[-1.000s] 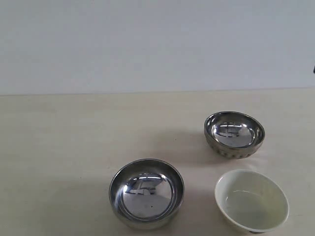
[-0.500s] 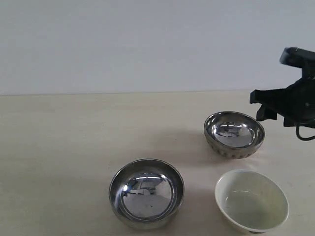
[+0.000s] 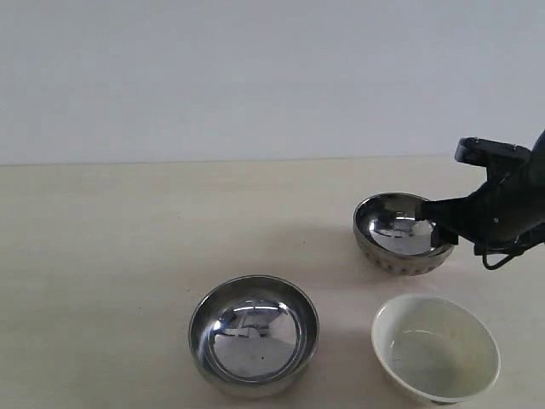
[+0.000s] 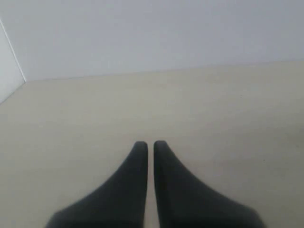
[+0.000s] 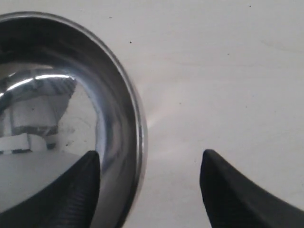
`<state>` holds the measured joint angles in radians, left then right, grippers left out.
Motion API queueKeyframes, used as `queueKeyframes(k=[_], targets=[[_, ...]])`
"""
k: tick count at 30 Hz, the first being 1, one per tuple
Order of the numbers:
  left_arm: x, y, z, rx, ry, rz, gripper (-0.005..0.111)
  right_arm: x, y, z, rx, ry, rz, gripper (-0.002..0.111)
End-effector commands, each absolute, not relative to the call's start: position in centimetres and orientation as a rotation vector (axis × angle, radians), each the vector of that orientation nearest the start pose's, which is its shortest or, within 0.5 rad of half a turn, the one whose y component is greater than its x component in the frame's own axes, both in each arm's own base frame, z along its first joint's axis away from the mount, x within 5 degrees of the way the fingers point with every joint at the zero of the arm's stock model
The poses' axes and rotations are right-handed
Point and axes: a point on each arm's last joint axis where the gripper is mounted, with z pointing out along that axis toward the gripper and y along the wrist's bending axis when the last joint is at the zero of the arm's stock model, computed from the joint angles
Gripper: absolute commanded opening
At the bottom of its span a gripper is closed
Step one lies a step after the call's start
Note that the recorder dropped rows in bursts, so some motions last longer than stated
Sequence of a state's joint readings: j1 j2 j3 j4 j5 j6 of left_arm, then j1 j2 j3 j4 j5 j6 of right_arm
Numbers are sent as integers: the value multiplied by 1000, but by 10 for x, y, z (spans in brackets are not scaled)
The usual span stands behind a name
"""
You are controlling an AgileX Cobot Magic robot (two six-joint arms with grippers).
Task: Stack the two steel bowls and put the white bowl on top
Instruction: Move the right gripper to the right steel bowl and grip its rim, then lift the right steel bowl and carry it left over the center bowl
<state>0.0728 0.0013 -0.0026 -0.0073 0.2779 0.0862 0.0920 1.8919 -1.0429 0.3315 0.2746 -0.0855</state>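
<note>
Steel ribbed bowl (image 3: 393, 232): right fingers (image 5: 228, 194) spread wide, straddling its rim, gripping nothing. Left fingers (image 4: 128, 190) clenched, empty, above tabletop (image 4: 228, 104).

Black right hand (image 3: 447, 228), looped cable (image 3: 496, 263)

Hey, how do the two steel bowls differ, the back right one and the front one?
The back steel bowl has a ribbed lower outside; the front steel bowl looks smooth-sided. The back steel bowl has the open right pincer straddling its rim, one finger inside and one outside; the front steel bowl stands untouched. Both are shiny, upright and empty.
</note>
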Motion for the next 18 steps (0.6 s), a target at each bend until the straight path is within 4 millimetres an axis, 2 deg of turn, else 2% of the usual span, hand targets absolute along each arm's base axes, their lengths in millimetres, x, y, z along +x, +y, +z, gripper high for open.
queueKeyframes(k=[1,3,5,13,18], targets=[[55,4,188,-3,1762,102,4,373,44,136,143,2574,216,55],[55,4,188,-3,1762,102,4,374,48,133,130,2564,214,54],[55,4,188,-3,1762,102,4,375,53,131,114,2555,214,49],[55,4,188,-3,1762,102,4,376,76,125,37,2518,219,3],[55,4,188,-3,1762,102,4,376,79,126,28,2517,222,0]])
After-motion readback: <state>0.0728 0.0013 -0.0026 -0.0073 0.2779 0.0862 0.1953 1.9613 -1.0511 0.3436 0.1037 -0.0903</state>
